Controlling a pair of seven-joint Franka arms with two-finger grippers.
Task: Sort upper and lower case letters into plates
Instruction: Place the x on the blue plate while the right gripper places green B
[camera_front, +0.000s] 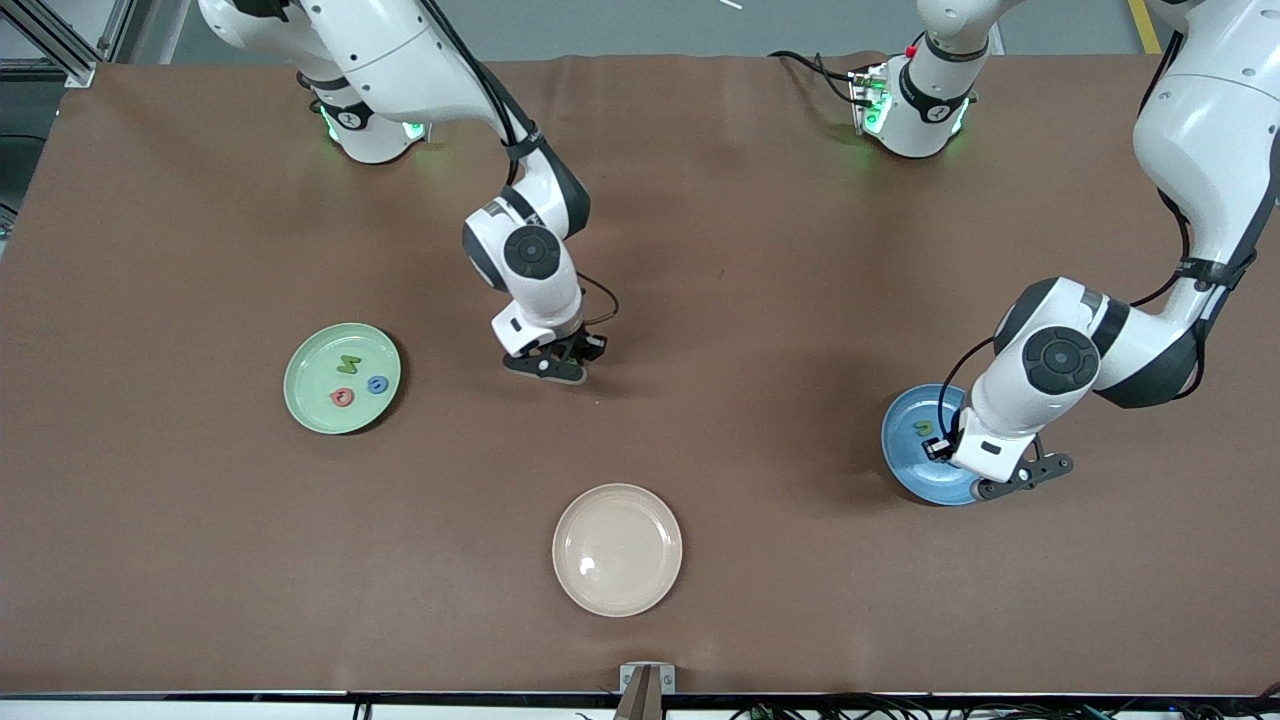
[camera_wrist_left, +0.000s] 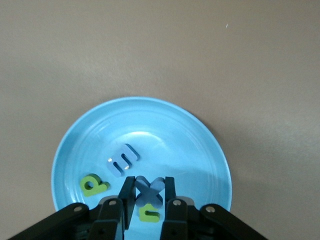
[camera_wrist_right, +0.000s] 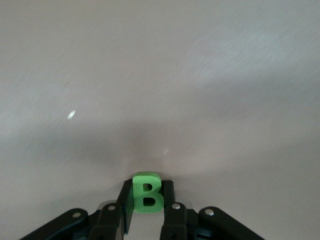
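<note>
Pinching a flat green letter B (camera_wrist_right: 146, 192), upright between its fingers, the right gripper (camera_front: 548, 366) sits low over the brown table (camera_front: 760, 250). Only the left wrist view shows the left gripper (camera_wrist_left: 148, 200) clamped on a blue X (camera_wrist_left: 149, 189) over the glossy blue plate (camera_wrist_left: 200, 135), seemingly lifted.

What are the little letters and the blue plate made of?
The letters, like the green B and blue x, look like soft foam or rubber: thick, flat-cut, dull. The blue plate looks like smooth plastic or glazed ceramic; it shows a faint sheen. I can't tell for sure.
</note>
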